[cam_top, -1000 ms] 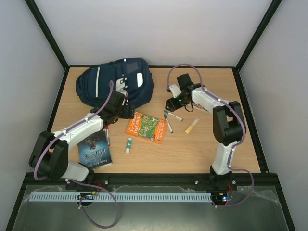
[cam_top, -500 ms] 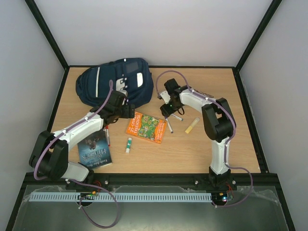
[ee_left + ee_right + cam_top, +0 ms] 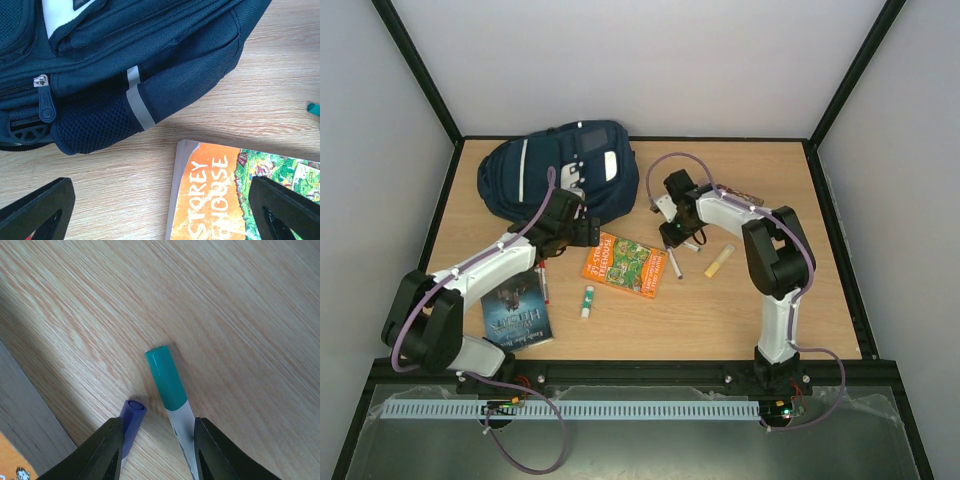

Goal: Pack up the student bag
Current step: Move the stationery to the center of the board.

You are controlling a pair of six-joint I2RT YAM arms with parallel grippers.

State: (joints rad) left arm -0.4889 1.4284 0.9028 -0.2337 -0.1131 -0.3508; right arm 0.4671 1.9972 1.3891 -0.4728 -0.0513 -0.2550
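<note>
Well, left end effector (image 3: pixel 160 200) gapes beside student bag (image 3: pixel 125 45); right end effector (image 3: pixel 157 427) gapes astride teal marker (image 3: pixel 166 380)

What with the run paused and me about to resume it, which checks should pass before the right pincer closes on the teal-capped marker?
1. Right pincer open: ok.
2. Teal-capped marker lies between its fingers: ok.
3. Purple-capped marker clear of the grasp: not ok, its cap sits at the inner edge of one finger and may get pinched along.
4. Student bag open to receive things: cannot tell, no opening shows.
5. Left pincer open and empty: ok, near the bag's corner and the orange book.
</note>
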